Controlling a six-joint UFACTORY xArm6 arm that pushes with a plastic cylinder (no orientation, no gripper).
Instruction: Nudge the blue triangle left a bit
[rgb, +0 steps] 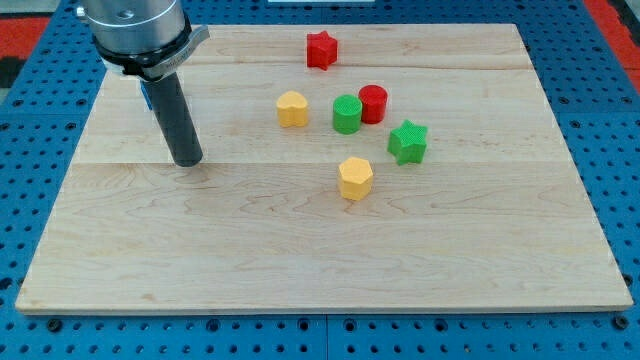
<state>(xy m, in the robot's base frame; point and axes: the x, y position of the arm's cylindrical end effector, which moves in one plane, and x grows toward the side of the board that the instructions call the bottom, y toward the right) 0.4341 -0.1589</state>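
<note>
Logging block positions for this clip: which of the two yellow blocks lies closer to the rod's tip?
The yellow heart-shaped block, up by the green cylinder, is closer to my tip. The yellow hexagonal block sits farther toward the view's right and lower.

Two red blocks show: a star and a cylinder. Two green ones: a cylinder and a star. Two yellow: a heart and a hexagon.

**What's sitting on the board**

Light wood board with 6 blocks from the middle to the view's top right, plus something blue mostly hidden behind the rod at top left. Red star up top by itself. Yellow heart, green cylinder and red cylinder in a row, those 2 cylinders touching. Green star right of them, yellow hexagon lowest.
</note>
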